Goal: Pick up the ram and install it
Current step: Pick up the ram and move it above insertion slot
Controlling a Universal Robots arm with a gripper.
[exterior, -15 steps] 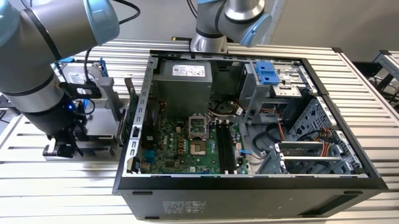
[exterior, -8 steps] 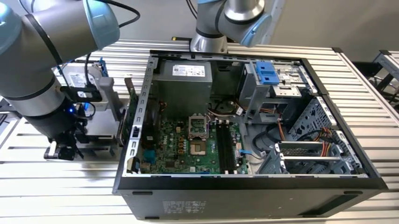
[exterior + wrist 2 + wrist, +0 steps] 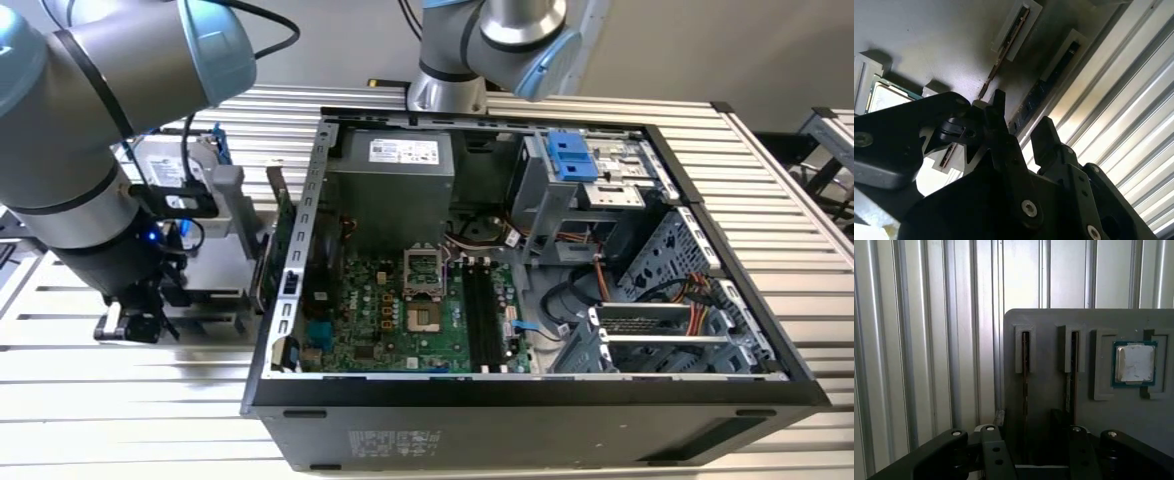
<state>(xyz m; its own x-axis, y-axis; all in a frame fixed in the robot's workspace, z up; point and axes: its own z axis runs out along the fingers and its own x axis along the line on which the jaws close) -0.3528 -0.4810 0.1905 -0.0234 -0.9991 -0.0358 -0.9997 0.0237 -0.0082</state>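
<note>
Two ram sticks stand edge-on in slots of a grey holder point(image 3: 1049, 322). The ram point(image 3: 1025, 365) nearest the holder's edge is a dark strip point(image 3: 1054, 75) in both wrist views. My gripper point(image 3: 1033, 440) is open and low over the holder, with one finger on each side of this ram point(image 3: 1021, 117); I see no contact. The other ram point(image 3: 1073, 360) runs beside it point(image 3: 1010, 37), partly behind one finger. In the exterior view the gripper point(image 3: 134, 322) hangs at the exterior view's left of the open computer case point(image 3: 534, 400). The motherboard's black slots point(image 3: 481, 310) lie inside.
A square silver processor chip point(image 3: 1134, 362) sits in the holder beyond the second stick. A silver hard drive with blue rails point(image 3: 180, 160) stands behind the arm. The ribbed metal table point(image 3: 914, 340) borders the holder. Another arm's base point(image 3: 447, 90) stands behind the case.
</note>
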